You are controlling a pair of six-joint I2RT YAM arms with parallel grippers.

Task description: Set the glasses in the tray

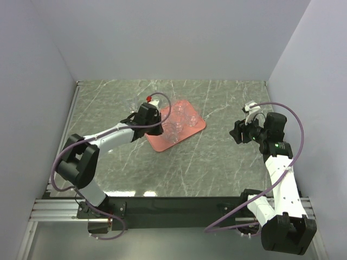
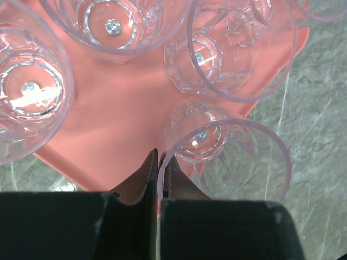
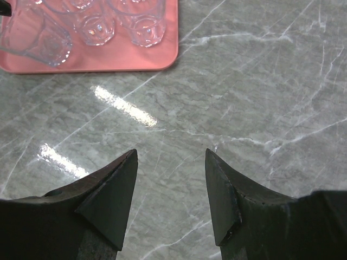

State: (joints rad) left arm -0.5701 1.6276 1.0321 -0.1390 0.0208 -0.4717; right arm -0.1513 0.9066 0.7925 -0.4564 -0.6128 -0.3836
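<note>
Overhead, the salmon-pink tray (image 1: pixel 157 141) lies askew near the middle of the grey marbled surface (image 1: pixel 217 168), with several clear glasses (image 1: pixel 174 128) standing on it; their exact number is hard to tell from above. The left hand (image 1: pixel 156 121) is at the tray's 9 o'clock edge. The right hand (image 1: pixel 239 132) hangs over bare surface at the tray's 3 o'clock, well apart from it.

The left wrist camera shows the left hand's fingers (image 2: pixel 145 179) pressed almost together, pinching the thin rim of one glass (image 2: pixel 200 141) between them. That glass is upright with its base on the tray, just inside a rounded corner, and the marble shows at its 3 o'clock. Other glasses stand on the tray at its 9, 11 and 1 o'clock, near one another, and a sliver of another rim shows at the frame's top right.

From the right wrist camera, the right hand's fingers are spread wide with nothing between them and only marble below. A tray corner with three glasses sits at 11 o'clock.
</note>
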